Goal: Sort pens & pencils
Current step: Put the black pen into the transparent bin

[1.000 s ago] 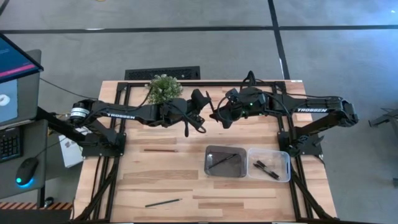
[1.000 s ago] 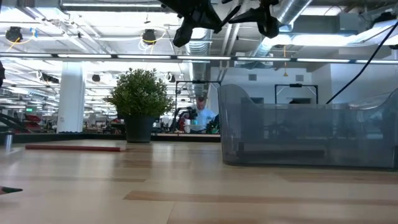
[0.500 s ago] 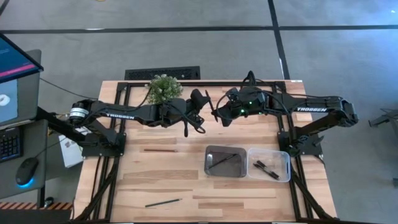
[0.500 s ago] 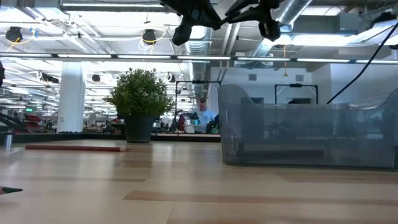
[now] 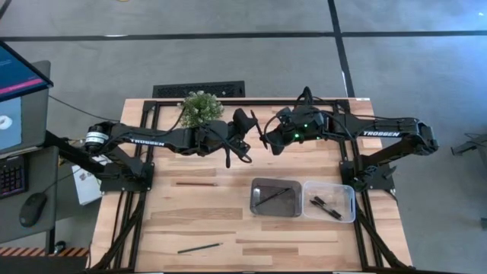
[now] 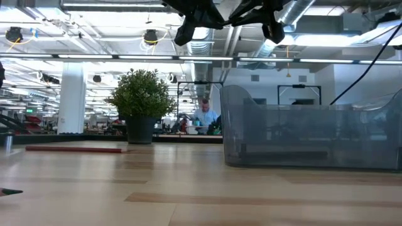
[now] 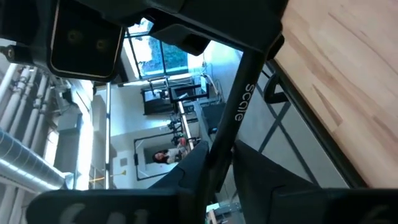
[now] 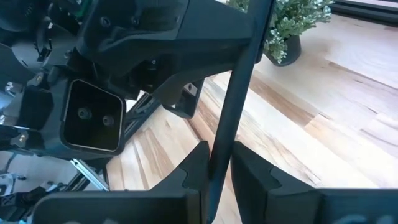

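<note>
1. Hovering just right of the plant, the left claw is clamped on a black pen.
2. Right of it, the right claw is pinched together on the same pen.
3. Risk, as I judge it: either claw pulling away while both grip could twist the pen loose and drop it onto the surface, far from the clear tub.

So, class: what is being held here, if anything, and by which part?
A black pen, off the table, with the left claw and the right claw each pinching an opposite end.

Left gripper, right gripper, raised, facing
</note>
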